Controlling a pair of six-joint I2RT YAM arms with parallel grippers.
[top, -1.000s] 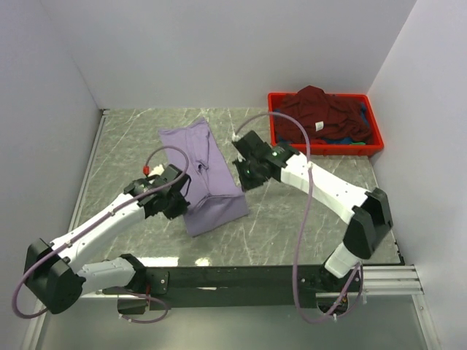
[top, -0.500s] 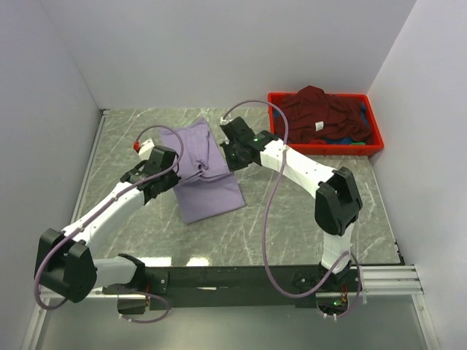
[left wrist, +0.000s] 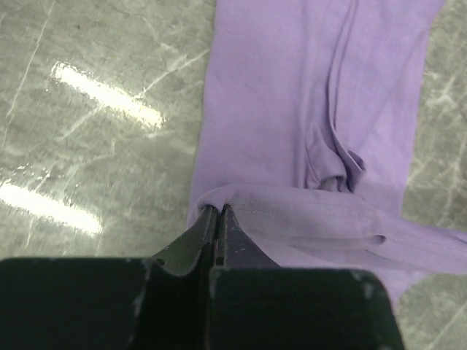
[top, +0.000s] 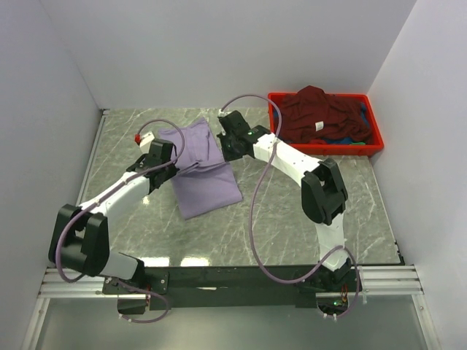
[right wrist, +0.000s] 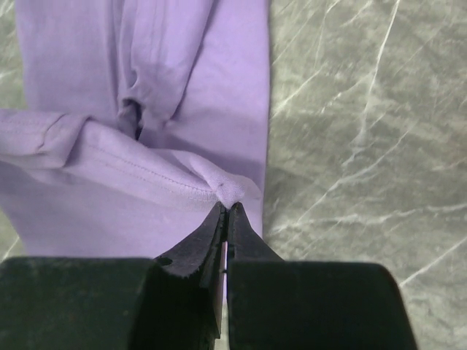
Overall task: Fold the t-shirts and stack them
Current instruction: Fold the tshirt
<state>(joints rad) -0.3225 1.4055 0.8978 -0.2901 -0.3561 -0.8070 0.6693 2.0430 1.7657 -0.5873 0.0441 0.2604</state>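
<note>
The lavender t-shirt [top: 204, 171] lies on the marble table, its near part folded up and over the rest. My left gripper [top: 166, 162] is shut on the hem's left corner, and the lavender cloth [left wrist: 306, 109] spreads out beyond the pinched fold. My right gripper [top: 226, 149] is shut on the hem's right corner, with the cloth [right wrist: 146, 87] lying below it. Both hold the hem a little above the shirt's middle. The maroon t-shirt [top: 321, 109] with a small white label lies heaped in the red crate [top: 281, 138], bits of blue and green under it.
The red crate stands at the table's back right against the wall. White walls close in the table on the left, back and right. Bare marble [top: 306, 211] lies in front of and right of the lavender shirt.
Both grippers have carried the shirt's near hem away from the arm bases toward the back, folding the shirt over itself. The visible shirt has become shorter.
</note>
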